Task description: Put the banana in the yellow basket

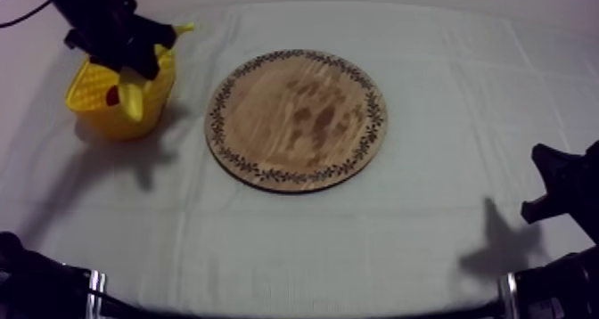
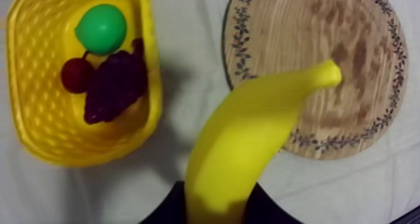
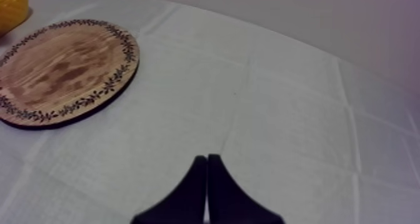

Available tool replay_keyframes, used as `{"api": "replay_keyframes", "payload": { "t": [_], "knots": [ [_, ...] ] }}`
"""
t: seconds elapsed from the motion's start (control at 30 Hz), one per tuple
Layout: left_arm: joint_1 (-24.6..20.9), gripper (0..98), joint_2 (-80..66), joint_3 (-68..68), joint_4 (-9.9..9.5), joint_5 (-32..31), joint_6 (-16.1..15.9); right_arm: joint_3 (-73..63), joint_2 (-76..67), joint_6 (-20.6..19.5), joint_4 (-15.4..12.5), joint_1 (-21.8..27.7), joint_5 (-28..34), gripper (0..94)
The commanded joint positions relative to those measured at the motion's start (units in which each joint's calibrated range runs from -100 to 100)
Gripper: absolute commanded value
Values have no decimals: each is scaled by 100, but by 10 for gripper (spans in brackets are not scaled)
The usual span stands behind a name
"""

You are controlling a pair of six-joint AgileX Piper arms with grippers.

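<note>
My left gripper (image 1: pixel 141 57) is shut on the yellow banana (image 1: pixel 133 98) and holds it in the air at the yellow basket (image 1: pixel 89 95), over the wall that faces the board. In the left wrist view the banana (image 2: pixel 240 145) juts out from between my fingers (image 2: pixel 215 208), its tip toward the round wooden board (image 2: pixel 350 70). The basket (image 2: pixel 31 132) holds a green pear (image 2: pixel 101 28), a small red fruit (image 2: pixel 76 75) and dark grapes (image 2: pixel 119 82). The board (image 1: pixel 297 119) lies bare mid-table. My right gripper (image 3: pixel 207 161) is shut on nothing, low at the table's right side (image 1: pixel 537 184).
Grey-white cloth (image 1: pixel 428 233) covers the table around the board and basket. From the right wrist view the board (image 3: pixel 62 70) and a corner of the basket (image 3: pixel 12 4) lie far off beyond bare cloth.
</note>
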Motion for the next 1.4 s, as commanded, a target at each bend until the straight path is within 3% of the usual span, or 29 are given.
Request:
{"api": "replay_keyframes", "payload": {
  "t": [0.0,0.5,0.83,1.37],
  "knots": [
    [-102,291,-274,197,-31,28,-53,-3,0,3,1,0,-1,3],
    [-1016,313,265,-1233,-167,257,-269,-3,0,3,1,0,-1,3],
    [-1514,310,1325,-1977,-257,-135,-309,-3,0,3,1,0,-1,3],
    [-1804,292,2751,-2135,-315,-705,-313,-3,0,3,1,0,-1,3]
  ]
}}
